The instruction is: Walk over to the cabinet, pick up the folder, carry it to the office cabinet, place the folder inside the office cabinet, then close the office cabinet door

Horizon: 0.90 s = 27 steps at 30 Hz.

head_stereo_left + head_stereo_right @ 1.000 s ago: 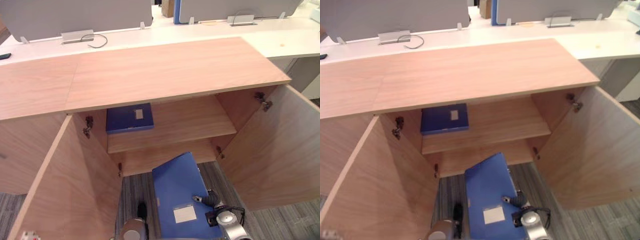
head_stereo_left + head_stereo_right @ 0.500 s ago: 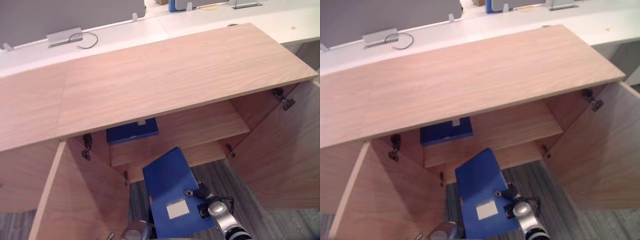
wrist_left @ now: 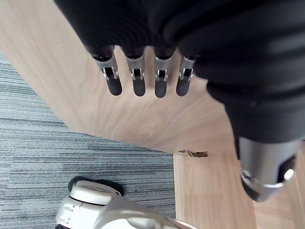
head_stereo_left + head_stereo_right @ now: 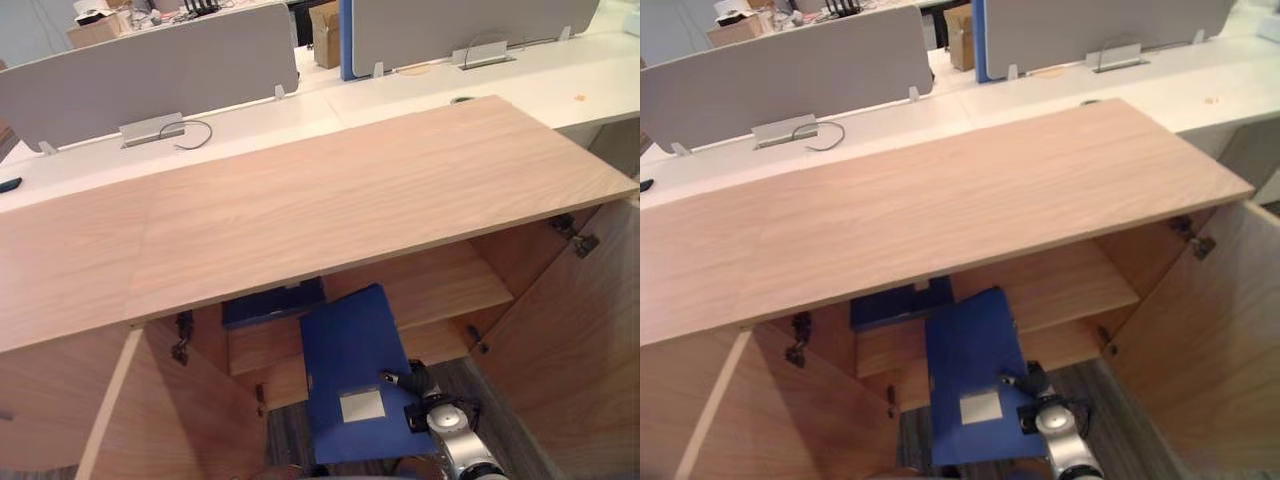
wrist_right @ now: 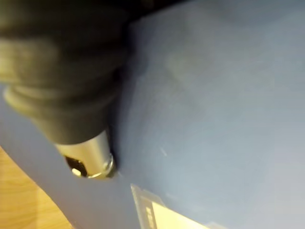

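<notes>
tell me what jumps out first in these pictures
A blue folder held by the right robot hand, tipped toward the shelf of the open cabinet. A darker folder lies on that shelf, left side, and the doors stand wide open.

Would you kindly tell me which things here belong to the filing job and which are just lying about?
Job: flat blue folder with white label, pinched by the right hand; open light-wood office cabinet and its right door; left hand, fingers straight, by the left door.
Lying about: dark blue folder on the cabinet shelf; grey desk dividers; brown cardboard box.
</notes>
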Tool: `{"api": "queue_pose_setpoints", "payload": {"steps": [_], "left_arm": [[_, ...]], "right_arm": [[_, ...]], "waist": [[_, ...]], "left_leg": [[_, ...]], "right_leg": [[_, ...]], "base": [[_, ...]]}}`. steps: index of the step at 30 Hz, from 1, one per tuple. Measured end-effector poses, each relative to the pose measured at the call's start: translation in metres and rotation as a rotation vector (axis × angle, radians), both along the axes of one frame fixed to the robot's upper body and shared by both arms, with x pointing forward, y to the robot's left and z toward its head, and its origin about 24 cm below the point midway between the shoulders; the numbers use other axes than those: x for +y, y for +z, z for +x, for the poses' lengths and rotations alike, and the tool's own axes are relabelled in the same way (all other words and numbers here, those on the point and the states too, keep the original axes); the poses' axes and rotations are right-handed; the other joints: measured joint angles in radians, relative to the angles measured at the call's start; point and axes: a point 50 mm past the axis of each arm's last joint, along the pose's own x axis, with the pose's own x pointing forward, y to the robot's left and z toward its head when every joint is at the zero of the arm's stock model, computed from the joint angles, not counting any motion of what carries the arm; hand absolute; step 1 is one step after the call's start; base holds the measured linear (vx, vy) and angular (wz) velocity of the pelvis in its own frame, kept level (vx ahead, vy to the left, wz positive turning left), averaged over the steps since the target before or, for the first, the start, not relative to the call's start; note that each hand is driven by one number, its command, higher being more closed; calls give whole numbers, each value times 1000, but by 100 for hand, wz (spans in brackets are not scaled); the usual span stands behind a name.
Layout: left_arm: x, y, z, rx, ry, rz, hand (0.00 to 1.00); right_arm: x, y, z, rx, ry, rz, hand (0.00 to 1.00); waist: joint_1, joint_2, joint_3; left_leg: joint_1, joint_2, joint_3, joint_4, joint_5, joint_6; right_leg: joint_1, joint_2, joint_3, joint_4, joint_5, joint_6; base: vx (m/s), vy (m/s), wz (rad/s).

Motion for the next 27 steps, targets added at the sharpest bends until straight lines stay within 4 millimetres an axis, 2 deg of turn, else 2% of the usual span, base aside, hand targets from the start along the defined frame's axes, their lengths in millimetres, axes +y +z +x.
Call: {"api": "queue_pose_setpoints", "payload": {"steps": [3,5,9,12,13,17,23,27], "left_arm": [[-2,0,-1,0,22,1,0],[-5,0,3,-17,27,-3,0],[-5,1,4,-22,24,1,0],[-4,5,19,-76,-14,18,0],[-2,8,25,-99,-31,27,0],[-1,14,49,-177,-95,45,0],[-1,17,63,-214,-121,46,0],[0,19,66,-231,-93,48,0]], "right_arm": [[1,5,-8,-27,-8,12,100],[1,8,-14,-41,-27,42,100],[3,26,-10,-133,-87,163,100],[3,62,11,-322,-149,310,100],[1,77,20,-402,-162,352,100],[-1,118,45,-607,-221,543,100],[-11,137,58,-741,-456,852,100],[-25,151,67,-867,-685,1117,100]], "waist": [[-17,6,-8],[-21,8,-11],[-25,5,-11],[-23,1,16],[-24,-1,25],[-22,1,66],[-7,3,104],[8,4,123]], "left_leg": [[-21,55,-17,24,-22,-39],[-52,83,-34,44,-27,-49],[-137,92,-55,132,-48,-62],[-266,78,-56,295,-91,-60],[-313,69,-54,358,-116,-55],[-477,52,-47,579,-216,-39],[-684,37,-51,780,-270,-7],[-827,-1,-79,949,-322,-6]], "right_leg": [[13,44,-52,-15,-29,-15],[24,66,-88,-32,-33,-24],[-5,49,-145,3,-44,-42],[-89,-12,-178,129,-66,-41],[-121,-38,-177,181,-89,-39],[-244,-107,-156,358,-170,-32],[-416,-167,-129,530,-218,-20],[-526,-239,-121,702,-293,-20]], "base": [[47,-260,20],[58,-193,35],[49,-45,44],[-49,52,39],[-96,53,27],[-158,70,23],[-162,55,19],[-64,52,36]]}}
